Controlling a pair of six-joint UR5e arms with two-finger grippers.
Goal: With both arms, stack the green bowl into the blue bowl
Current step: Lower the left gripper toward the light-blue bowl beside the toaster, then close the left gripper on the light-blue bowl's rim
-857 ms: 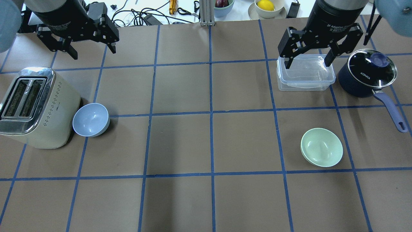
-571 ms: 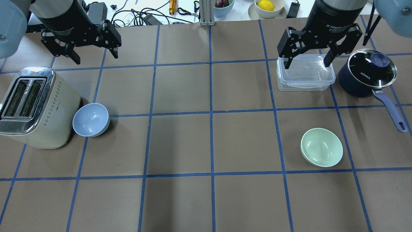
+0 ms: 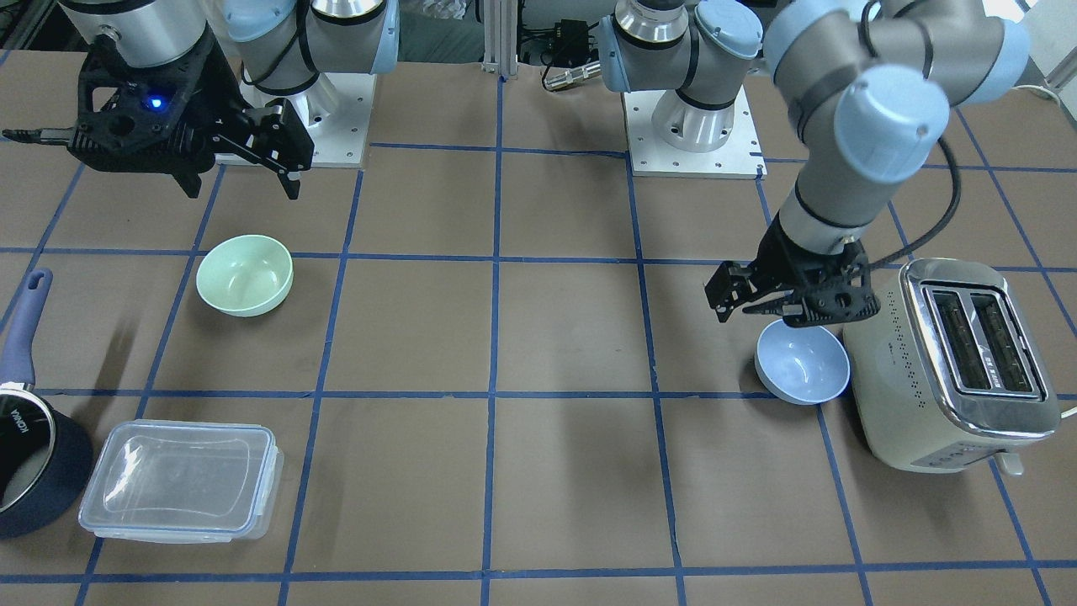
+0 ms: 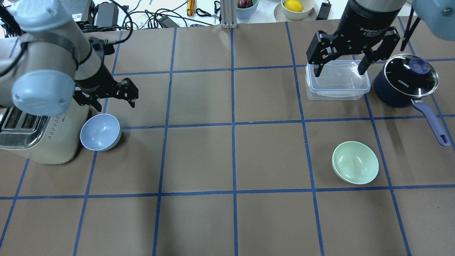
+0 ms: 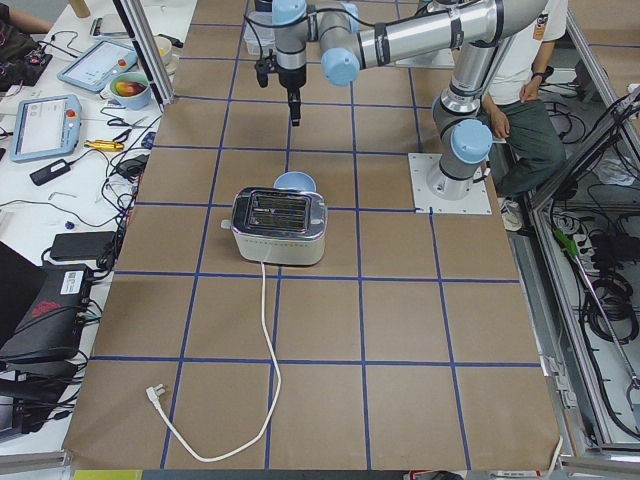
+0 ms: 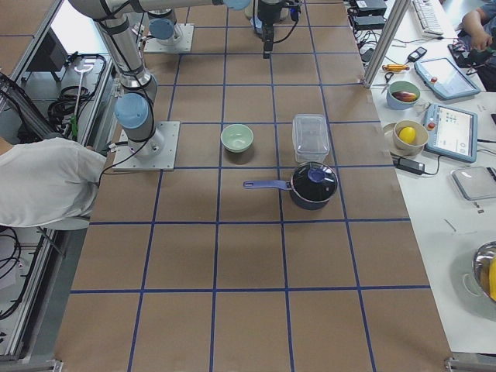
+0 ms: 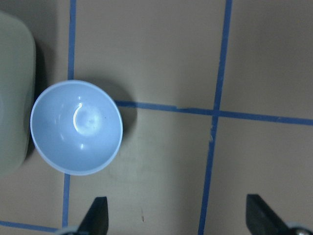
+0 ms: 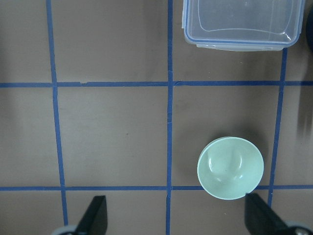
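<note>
The green bowl [image 4: 355,162] stands upright and empty on the table at the right; it also shows in the front view [image 3: 245,274] and the right wrist view [image 8: 230,167]. The blue bowl [image 4: 100,132] stands upright beside the toaster at the left, also in the front view [image 3: 801,363] and the left wrist view [image 7: 76,127]. My left gripper [image 4: 113,100] is open and empty, hanging well above the blue bowl. My right gripper [image 4: 340,67] is open and empty, high over the table, well away from the green bowl.
A cream toaster [image 4: 39,137] touches or nearly touches the blue bowl's left side. A clear lidded container [image 4: 337,84] and a dark blue saucepan [image 4: 405,83] with glass lid stand at the far right. Cables and bowls of fruit lie beyond the table's far edge.
My left arm has swung down and toward the blue bowl, its gripper still well above the bowl. The right gripper and both bowls have not moved.
</note>
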